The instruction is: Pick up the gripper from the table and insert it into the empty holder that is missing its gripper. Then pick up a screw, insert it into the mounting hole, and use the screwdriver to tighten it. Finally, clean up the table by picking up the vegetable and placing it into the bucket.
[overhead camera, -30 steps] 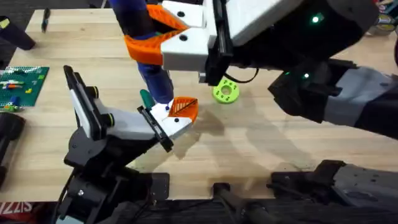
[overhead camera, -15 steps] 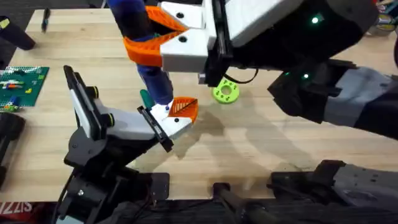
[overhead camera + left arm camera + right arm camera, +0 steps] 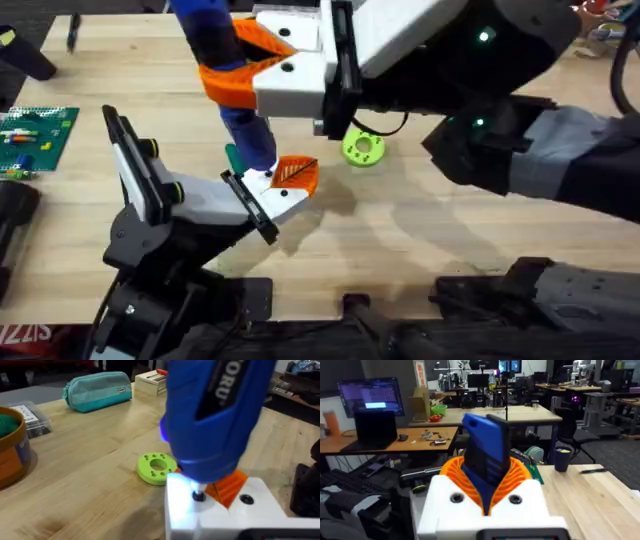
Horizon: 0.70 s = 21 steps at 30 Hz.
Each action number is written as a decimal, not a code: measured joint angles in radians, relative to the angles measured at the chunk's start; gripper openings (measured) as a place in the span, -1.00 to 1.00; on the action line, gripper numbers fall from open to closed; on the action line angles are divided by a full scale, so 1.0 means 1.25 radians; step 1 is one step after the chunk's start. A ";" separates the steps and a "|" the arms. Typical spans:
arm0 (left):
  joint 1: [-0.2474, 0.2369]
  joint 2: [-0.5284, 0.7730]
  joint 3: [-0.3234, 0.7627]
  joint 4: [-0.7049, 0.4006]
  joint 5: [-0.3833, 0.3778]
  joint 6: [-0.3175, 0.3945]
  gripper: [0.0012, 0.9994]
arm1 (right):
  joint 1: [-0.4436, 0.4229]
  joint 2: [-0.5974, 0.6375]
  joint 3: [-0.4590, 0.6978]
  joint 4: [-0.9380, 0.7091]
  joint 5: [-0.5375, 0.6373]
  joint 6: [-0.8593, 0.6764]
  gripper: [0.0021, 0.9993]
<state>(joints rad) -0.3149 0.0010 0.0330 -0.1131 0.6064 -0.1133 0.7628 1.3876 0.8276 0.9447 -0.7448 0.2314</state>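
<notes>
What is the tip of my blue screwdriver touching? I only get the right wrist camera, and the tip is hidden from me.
Observer: In the left wrist view the screwdriver points down and its tip meets the top of the white holder.
Operator: Is the little orange piece in there?
Observer: Yes, the small orange gripper sits on the holder, right beside the screwdriver.
Operator: Is anything else close by?
Observer: A green ring lies flat on the table just past the holder, not touching it.
</notes>
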 joint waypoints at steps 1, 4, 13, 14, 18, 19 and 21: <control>0.000 0.000 0.000 0.000 0.000 0.000 -0.97 | 0.000 0.000 0.000 0.000 0.000 0.000 -0.91; 0.000 0.000 0.000 0.000 0.000 0.000 -0.97 | 0.000 0.000 0.000 0.000 0.000 0.000 -0.91; 0.000 0.000 0.000 0.000 0.000 0.000 -0.97 | 0.000 0.000 0.000 0.001 0.000 0.000 -0.91; 0.000 0.000 0.000 0.000 0.000 0.000 -0.97 | 0.000 0.000 0.000 0.006 -0.001 0.002 -0.91; 0.000 0.000 0.000 0.001 0.000 0.000 -0.97 | 0.000 0.008 -0.004 0.058 -0.004 0.021 -0.91; 0.000 0.000 0.000 0.001 0.000 0.000 -0.97 | 0.000 0.009 -0.004 0.070 -0.004 0.023 -0.91; 0.000 0.000 0.000 0.001 0.000 0.000 -0.97 | 0.000 0.008 -0.004 0.085 -0.004 0.027 -0.91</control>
<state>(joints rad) -0.3149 0.0010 0.0330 -0.1123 0.6060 -0.1129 0.7631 1.3981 0.8230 1.0515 -0.7498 0.2657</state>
